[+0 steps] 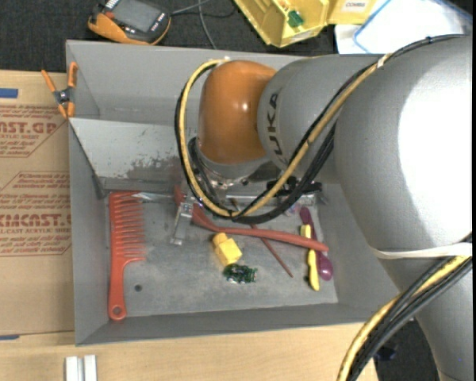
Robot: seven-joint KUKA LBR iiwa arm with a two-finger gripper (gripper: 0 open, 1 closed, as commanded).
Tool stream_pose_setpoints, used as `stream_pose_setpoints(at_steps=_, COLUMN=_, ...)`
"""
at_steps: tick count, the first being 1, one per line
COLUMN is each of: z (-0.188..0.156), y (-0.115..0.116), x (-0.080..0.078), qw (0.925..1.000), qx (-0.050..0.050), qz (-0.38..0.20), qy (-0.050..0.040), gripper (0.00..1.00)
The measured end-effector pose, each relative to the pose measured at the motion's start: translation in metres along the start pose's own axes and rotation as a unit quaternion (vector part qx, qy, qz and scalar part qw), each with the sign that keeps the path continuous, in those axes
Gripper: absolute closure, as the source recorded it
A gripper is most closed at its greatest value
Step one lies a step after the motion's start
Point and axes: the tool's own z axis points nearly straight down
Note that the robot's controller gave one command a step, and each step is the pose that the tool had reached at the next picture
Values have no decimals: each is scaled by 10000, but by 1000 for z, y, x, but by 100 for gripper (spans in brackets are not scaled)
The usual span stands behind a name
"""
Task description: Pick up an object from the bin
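Grey arm (397, 133) hangs right of the red comb (125, 244); whether its gripper (184, 215) is spread or pinching cannot be told.

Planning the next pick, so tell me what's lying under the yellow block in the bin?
The yellow block seems to rest on the bin floor, just in front of a long red stick; the patch of floor beneath it is covered.

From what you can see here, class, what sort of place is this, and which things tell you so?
Probably a robotics lab or test bench: a large grey robot arm reaches into a grey metal bin of loose odds and ends, such as a red comb and a yellow block.
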Motion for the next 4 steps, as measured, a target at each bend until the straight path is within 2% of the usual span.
stream_pose_setpoints(at_steps=1, z=38, y=-18, x=-3, qw=9999, qx=22, qz=119, qy=34, gripper=0)
stream_pose_setpoints(at_steps=2, z=65, y=-15, x=-6, qw=9987, qx=-31, qz=507, qy=-38, gripper=0)
stream_pose_setpoints(at_steps=3, z=63, y=-8, x=4, qw=9952, qx=-16, qz=976, qy=-51, gripper=100)
stream_pose_setpoints(at_steps=4, z=63, y=-8, x=4, qw=9952, qx=-16, qz=976, qy=-51, gripper=100)
